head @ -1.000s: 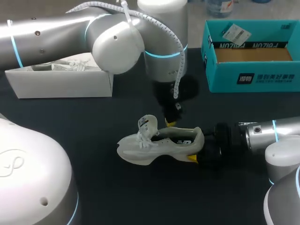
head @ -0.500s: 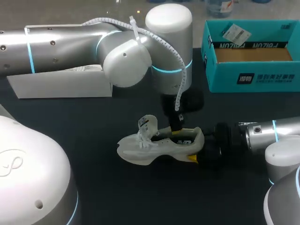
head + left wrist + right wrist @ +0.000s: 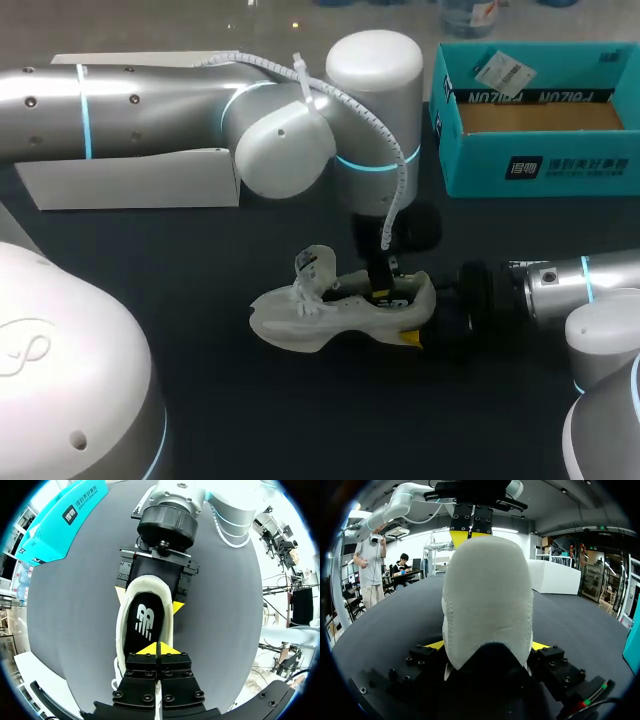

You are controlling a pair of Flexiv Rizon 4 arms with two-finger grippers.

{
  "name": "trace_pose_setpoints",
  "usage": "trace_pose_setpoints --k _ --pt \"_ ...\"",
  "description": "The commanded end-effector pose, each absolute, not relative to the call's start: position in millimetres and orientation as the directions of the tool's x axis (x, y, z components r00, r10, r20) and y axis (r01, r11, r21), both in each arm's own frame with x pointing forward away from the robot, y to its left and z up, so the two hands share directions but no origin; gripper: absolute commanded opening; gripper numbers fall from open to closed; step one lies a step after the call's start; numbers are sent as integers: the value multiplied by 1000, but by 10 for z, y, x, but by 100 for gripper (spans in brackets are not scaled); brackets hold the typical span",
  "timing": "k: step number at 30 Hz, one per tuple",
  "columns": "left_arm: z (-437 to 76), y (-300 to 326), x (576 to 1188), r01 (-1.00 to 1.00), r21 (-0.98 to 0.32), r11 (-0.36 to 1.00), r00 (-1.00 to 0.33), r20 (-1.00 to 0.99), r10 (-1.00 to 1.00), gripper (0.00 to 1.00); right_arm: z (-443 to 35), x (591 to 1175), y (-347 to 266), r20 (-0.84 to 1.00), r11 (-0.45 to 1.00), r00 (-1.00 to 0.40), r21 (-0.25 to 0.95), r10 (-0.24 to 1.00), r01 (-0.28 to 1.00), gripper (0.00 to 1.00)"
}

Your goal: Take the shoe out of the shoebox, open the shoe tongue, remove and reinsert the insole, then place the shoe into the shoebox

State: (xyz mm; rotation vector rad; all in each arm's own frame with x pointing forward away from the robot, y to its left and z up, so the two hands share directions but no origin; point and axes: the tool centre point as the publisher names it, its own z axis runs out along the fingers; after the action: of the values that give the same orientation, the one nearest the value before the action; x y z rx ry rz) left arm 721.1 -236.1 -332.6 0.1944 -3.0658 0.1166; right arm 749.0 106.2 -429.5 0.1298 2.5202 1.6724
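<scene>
White shoe sits mid-desk, toe pointing left. Left tool is down in its opening over the insole, tips pressed together. Right tool pinches the heel; teal shoebox stands well apart, back right.

Left pincer, tips together, at insole inside shoe; right pincer clamps it
</scene>
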Motion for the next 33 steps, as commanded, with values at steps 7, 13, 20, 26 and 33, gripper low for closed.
trace_pose_setpoints --k 7,13,20,26,33 --pt "-3458 -2497 7235 -56 -80 995 -996 72 -51 0 -4315 7496 1072 -48 390 -990 921 134 8 0" --pt "-3588 -2521 7301 -35 -78 996 -996 81 -28 0 -4315 7496 1072 -48 390 -990 921 134 8 0" --pt "-3681 -2490 7418 -3 -78 997 -994 105 5 0 -4315 7496 1072 -48 390 -990 921 134 8 0" --pt "-3775 -2395 7458 39 -71 997 -993 109 47 0 -4315 7496 1072 -48 390 -990 921 134 8 0" --pt "-3858 -2318 7408 35 -97 995 -990 133 48 0 -4315 7496 1072 -48 390 -990 921 134 8 0"
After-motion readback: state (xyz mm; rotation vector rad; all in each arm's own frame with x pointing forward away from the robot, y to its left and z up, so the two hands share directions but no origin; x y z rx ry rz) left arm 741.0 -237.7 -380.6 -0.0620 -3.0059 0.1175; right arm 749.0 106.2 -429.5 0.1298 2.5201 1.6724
